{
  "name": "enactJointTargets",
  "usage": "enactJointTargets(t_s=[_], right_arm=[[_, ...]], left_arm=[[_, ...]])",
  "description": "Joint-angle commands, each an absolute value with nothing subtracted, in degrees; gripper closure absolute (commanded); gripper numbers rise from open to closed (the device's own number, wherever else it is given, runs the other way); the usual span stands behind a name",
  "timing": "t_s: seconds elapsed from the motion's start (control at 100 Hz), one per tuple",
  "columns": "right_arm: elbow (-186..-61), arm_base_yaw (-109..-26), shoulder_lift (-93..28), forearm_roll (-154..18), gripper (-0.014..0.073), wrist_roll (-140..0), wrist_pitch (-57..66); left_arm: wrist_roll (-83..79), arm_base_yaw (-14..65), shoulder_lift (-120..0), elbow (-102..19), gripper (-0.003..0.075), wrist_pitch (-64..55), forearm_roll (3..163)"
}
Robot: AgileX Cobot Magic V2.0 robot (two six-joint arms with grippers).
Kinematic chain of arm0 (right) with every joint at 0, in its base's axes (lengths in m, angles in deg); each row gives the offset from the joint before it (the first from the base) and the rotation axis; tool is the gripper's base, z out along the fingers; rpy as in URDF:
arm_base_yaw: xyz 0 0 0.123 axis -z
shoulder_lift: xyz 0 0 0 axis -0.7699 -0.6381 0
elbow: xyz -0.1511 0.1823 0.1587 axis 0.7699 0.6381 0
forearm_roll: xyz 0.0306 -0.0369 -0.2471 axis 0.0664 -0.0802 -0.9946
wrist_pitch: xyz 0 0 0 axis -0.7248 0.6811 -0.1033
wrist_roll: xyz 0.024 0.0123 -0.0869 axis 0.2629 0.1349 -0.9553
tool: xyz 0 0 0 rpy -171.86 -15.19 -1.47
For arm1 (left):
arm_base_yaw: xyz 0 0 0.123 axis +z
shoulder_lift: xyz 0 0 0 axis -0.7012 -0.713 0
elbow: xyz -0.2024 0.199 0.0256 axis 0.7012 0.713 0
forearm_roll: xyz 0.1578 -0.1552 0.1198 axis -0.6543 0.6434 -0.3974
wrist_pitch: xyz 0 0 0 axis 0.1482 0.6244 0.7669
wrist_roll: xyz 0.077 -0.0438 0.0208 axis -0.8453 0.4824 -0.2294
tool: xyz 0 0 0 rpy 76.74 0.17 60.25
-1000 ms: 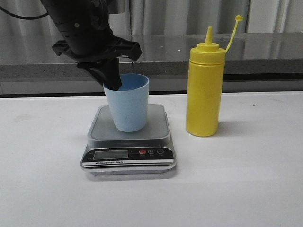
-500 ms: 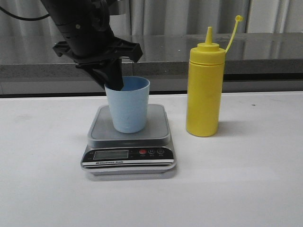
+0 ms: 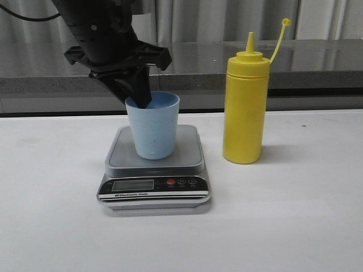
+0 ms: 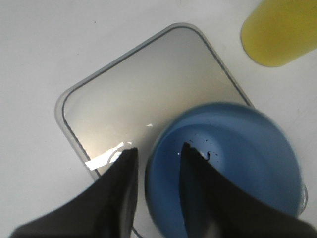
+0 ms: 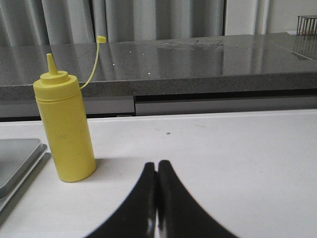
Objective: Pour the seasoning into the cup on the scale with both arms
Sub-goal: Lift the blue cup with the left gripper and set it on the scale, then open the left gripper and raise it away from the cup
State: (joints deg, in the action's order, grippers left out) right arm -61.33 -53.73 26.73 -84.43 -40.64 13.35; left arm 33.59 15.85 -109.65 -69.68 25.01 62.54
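Note:
The pale blue cup [image 3: 154, 129] stands upright on the silver-grey scale [image 3: 188, 154], whose display is at the front. My left gripper [image 3: 139, 100] comes down from above at the cup's left rim. In the left wrist view the left gripper [image 4: 158, 147] is open, one finger inside the cup [image 4: 237, 163] and one outside over the scale's platform [image 4: 138, 89], with a gap to the rim on both sides. The yellow seasoning bottle [image 3: 245, 113] stands upright to the right of the scale, its cap hanging off its strap. My right gripper [image 5: 157, 164] is shut and empty, well above the table, right of the bottle [image 5: 67, 134].
A dark grey counter ledge [image 3: 317, 68] runs along the back of the white table [image 3: 295, 226]. The bottle's base also shows in the left wrist view [image 4: 280, 29]. A corner of the scale [image 5: 17, 158] shows in the right wrist view.
My left gripper has opened a little at the cup's rim. The cup is in about the same place on the scale. The bottle has not moved.

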Motion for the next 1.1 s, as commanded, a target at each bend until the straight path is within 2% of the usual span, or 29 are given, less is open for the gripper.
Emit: enactJointTargets(t_s=[0.0, 0.47, 0.84, 1.09], right_arm=[[-62.24, -53.43, 27.97, -84.53, 0.0663, -40.77, 18.08], [-62.24, -53.43, 27.97, -84.53, 0.0663, -40.77, 18.08], [-62.24, -53.43, 27.97, -84.53, 0.0663, -40.77, 18.08], [-62.24, -53.43, 27.97, -84.53, 0.0663, -40.77, 18.08]], left_arm=[[33.69, 15.48, -106.91, -72.69, 0.0509, 24.78, 63.38], [34.07, 16.25, -102.73, -73.75, 0.0509, 26.35, 63.15], [37.83, 23.13, -97.51, -72.31, 0.051, 28.98, 61.44], [43.48, 28.52, -91.32, -65.15, 0.058, 28.32, 56.07]])
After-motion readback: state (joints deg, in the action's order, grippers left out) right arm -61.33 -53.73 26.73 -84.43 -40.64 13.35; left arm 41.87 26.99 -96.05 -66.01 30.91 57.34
